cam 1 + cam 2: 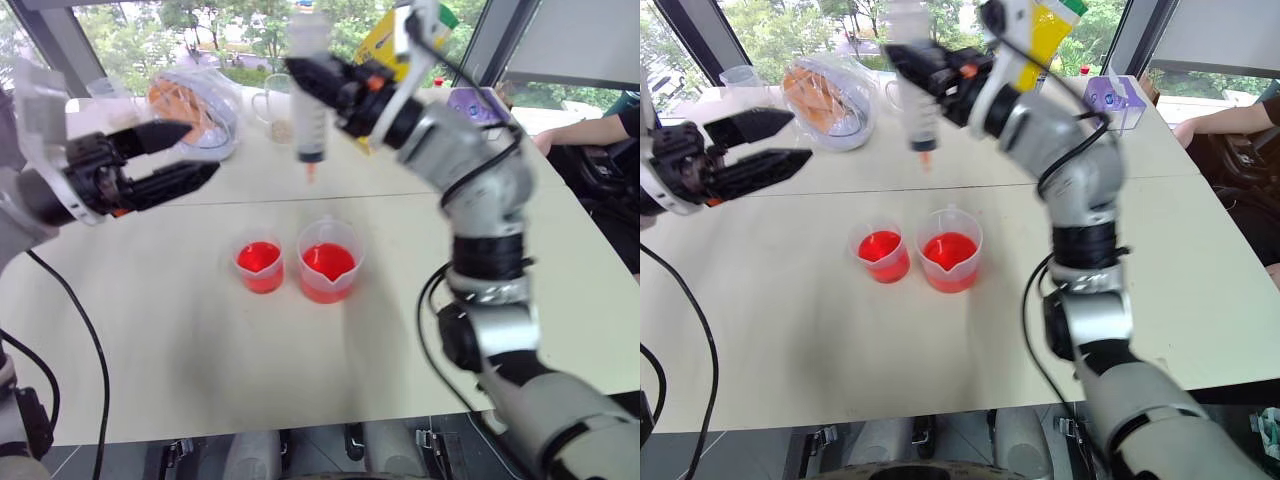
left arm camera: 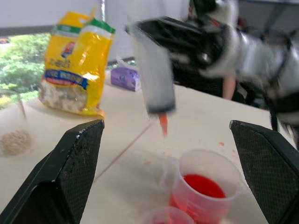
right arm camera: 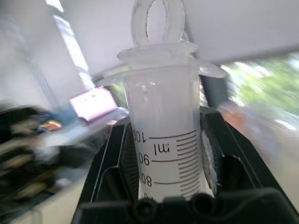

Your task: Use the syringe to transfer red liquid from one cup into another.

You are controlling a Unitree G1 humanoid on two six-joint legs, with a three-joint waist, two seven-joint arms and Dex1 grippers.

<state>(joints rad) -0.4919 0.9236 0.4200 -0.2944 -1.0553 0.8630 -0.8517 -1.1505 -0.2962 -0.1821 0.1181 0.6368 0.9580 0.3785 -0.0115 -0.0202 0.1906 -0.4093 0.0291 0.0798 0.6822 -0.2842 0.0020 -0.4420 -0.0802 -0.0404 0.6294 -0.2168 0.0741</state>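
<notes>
Right claw (image 1: 318, 82) grips the large clear plastic syringe (image 1: 310, 120), held upright above and behind the wider clear plastic cup (image 1: 328, 262) of red liquid (image 1: 328, 262), reddish tip downward; the narrower clear cup (image 1: 260, 266) stands just beside it on the pale worktop (image 1: 180, 330). Left claw (image 1: 185, 160) hangs wide open, empty, farther off.

From the left wrist, the syringe tip (image 2: 163, 125) hangs above the wider cup (image 2: 205, 193).

From the right wrist, black fingers (image 3: 212, 158) clamp the graduated, whitish barrel (image 3: 163, 149).

left end effector (image 1: 190, 158): fingers apart, level | right end effector (image 1: 318, 85): clamped, raised, seemingly level
</notes>
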